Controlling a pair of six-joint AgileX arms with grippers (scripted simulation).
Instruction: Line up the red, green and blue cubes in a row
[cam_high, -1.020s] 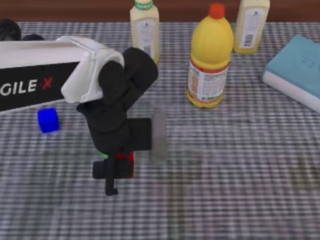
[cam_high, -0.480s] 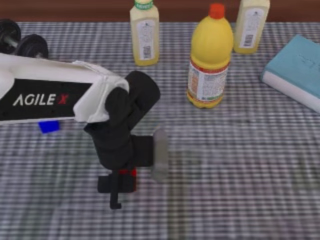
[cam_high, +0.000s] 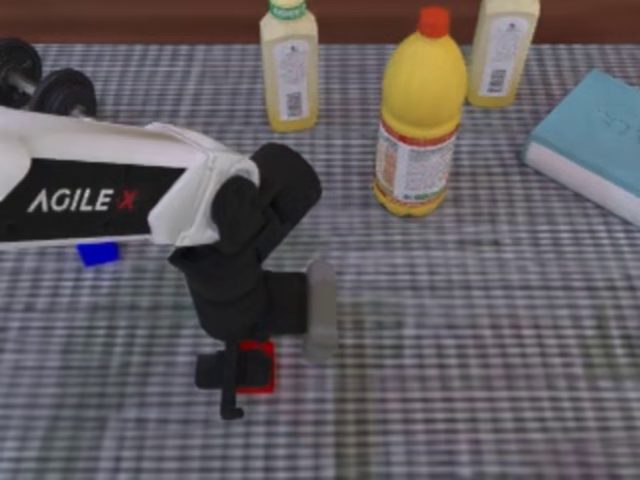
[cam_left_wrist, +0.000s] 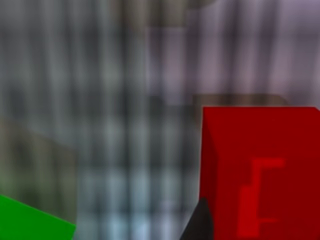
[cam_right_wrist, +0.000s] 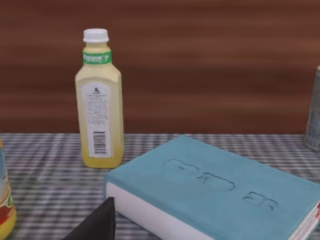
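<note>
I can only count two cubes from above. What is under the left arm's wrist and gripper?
The red cube peeks out beside the left gripper. The green cube shows only in the left wrist view; the top view hides it.

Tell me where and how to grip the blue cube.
Grip the blue cube from straight above, claw fingers closing on two opposite flat side faces. It is a small plain cube sitting flat on the checked tablecloth, partly hidden under the left arm, which would have to move clear first.
</note>
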